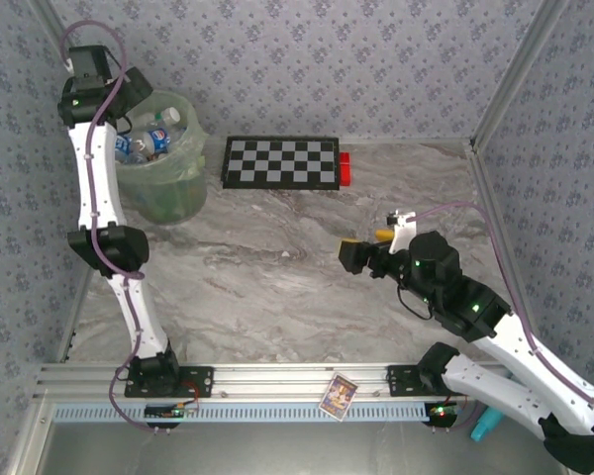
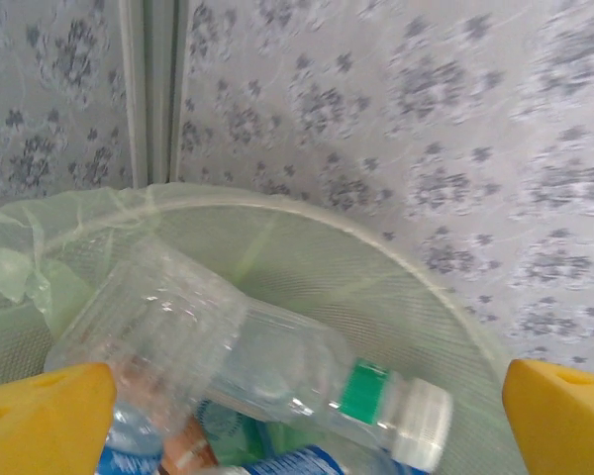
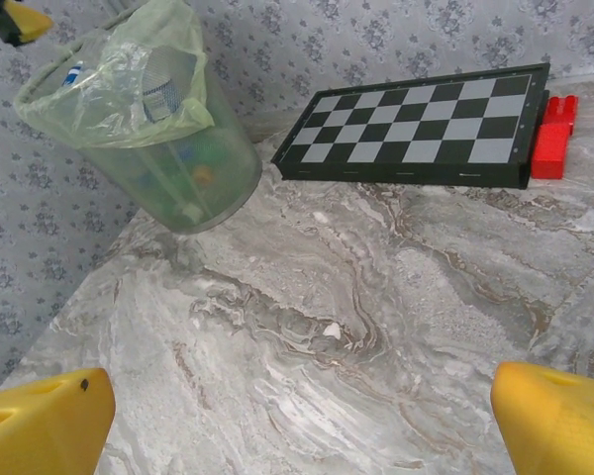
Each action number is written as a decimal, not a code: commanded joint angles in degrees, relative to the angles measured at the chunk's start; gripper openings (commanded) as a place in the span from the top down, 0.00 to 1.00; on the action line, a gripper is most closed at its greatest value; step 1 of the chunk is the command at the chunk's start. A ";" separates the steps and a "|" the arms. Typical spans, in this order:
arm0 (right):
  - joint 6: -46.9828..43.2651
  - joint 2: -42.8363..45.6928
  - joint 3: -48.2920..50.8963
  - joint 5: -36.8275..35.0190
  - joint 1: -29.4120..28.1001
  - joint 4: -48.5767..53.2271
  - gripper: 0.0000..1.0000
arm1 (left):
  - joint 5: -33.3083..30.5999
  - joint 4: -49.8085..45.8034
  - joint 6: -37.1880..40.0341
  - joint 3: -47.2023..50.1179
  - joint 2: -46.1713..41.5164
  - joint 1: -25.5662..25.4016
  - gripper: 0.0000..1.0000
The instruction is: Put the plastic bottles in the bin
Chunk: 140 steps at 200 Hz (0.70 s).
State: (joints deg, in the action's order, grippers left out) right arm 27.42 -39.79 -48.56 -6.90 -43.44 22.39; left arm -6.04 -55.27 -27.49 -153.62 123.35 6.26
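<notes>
The bottles (image 1: 150, 140) lie heaped in the bin (image 1: 173, 190), directly beneath the left claw (image 2: 302, 416). That claw hangs over the rim with its yellow fingers (image 2: 45, 416) spread wide and nothing between them. The topmost clear bottle (image 2: 277, 361) lies crosswise under it, its cap towards the right-hand finger. The right claw (image 3: 297, 421) is likewise wide open and empty, high over the table (image 3: 376, 297). From it the bin stands well off, ahead and to the left, with the checkerboard (image 3: 426, 124) ahead to the right. I see no bottle on the table, so the job looks about finished; the left arm is much the nearer to the bin.
</notes>
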 commanded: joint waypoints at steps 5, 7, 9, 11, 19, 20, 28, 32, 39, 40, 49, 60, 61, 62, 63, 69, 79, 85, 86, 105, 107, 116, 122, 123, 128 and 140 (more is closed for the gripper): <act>-1.62 1.03 -0.56 -1.62 1.07 1.96 0.01 | -5.95 1.50 1.53 1.59 -7.82 -3.76 0.00; -1.72 1.07 -0.53 -1.63 1.14 2.07 0.01 | -6.23 1.48 1.49 2.08 -8.12 -4.08 0.00; -1.75 1.11 -0.56 -1.70 1.25 2.09 0.01 | -6.54 1.48 1.47 2.58 -8.61 -4.35 0.00; -1.86 1.12 -0.53 -1.71 1.36 2.12 0.00 | -6.81 1.54 1.47 3.05 -9.06 -4.60 0.00; -2.07 1.17 -0.42 -1.93 1.82 2.33 0.01 | -7.86 1.77 1.15 5.59 -11.06 -5.77 0.00; -2.09 1.15 -0.46 -1.96 1.89 2.32 0.01 | -8.03 1.84 1.09 5.95 -11.26 -5.93 0.00; -2.27 1.12 -0.39 -2.36 2.41 2.49 0.01 | -8.92 2.72 0.63 9.67 -13.59 -7.06 0.00; -2.30 1.06 -0.39 -2.54 2.78 2.48 0.00 | -9.27 3.56 0.42 11.97 -14.95 -7.64 0.00; -2.36 0.95 -0.27 -2.77 3.36 2.55 0.01 | -10.49 5.53 0.60 16.92 -17.57 -9.05 0.00; -2.32 0.95 -0.29 -2.77 3.45 2.56 0.01 | -10.99 5.92 0.68 17.77 -17.57 -9.28 0.00; -2.39 0.65 -0.31 -2.56 4.57 2.61 0.01 | -12.74 10.75 2.00 26.06 -21.89 -11.46 0.00; -2.39 0.10 -0.39 -1.89 5.94 2.57 0.01 | -14.35 17.49 3.65 36.67 -27.30 -14.03 0.00; -2.38 0.04 -0.35 -1.80 6.06 2.57 0.01 | -14.61 18.14 3.74 37.58 -27.82 -14.32 0.00; -2.42 0.01 -0.33 -1.72 6.20 2.57 0.01 | -14.83 18.69 3.79 38.51 -28.08 -14.55 0.00; -2.40 -0.05 -0.37 -1.67 6.32 2.57 0.01 | -15.03 19.22 3.86 39.38 -28.69 -14.76 0.00; -2.40 -0.30 -0.46 -1.33 7.04 2.60 0.01 | -15.82 22.30 3.89 45.30 -31.73 -15.91 0.00; -2.41 -0.87 -0.33 -1.59 8.00 2.57 0.01 | -15.62 27.09 3.25 54.00 -36.47 -17.35 0.00; -2.30 -1.14 -0.34 -2.19 8.55 2.63 0.01 | -15.70 29.14 2.44 58.89 -39.18 -18.10 0.00; -2.29 -1.15 -0.28 -2.30 8.64 2.60 0.01 | -15.68 29.41 2.26 59.63 -39.56 -18.16 0.00; -2.80 -1.97 0.13 -5.10 10.35 2.53 0.01 | -15.98 31.75 -0.13 70.95 -46.51 -20.24 0.00; -2.81 -2.14 0.17 -5.57 10.43 2.56 0.01 | -16.07 31.72 -0.40 71.85 -47.21 -20.41 0.00; -2.96 -2.70 0.45 -8.37 11.25 3.06 0.01 | -16.34 31.61 -0.89 76.38 -49.89 -21.27 0.00; -3.31 -3.15 0.73 -9.99 11.88 3.22 0.01 | -16.54 31.13 -1.32 79.23 -51.54 -21.75 0.00; -3.41 -3.26 0.83 -10.21 11.97 3.25 0.01 | -16.63 31.02 -1.42 79.69 -51.85 -21.83 0.00; -4.03 -3.69 1.22 -11.16 12.57 3.06 0.01 | -16.71 30.65 -1.95 82.12 -53.21 -22.14 0.00; -5.89 -4.60 2.45 -12.72 14.04 2.35 0.01 | -17.45 30.36 -2.82 87.99 -56.55 -22.60 0.00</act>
State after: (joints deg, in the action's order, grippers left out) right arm 25.08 -43.09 -48.14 -13.23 -31.66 24.62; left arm -20.62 -28.62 -27.64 -73.54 73.52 -15.35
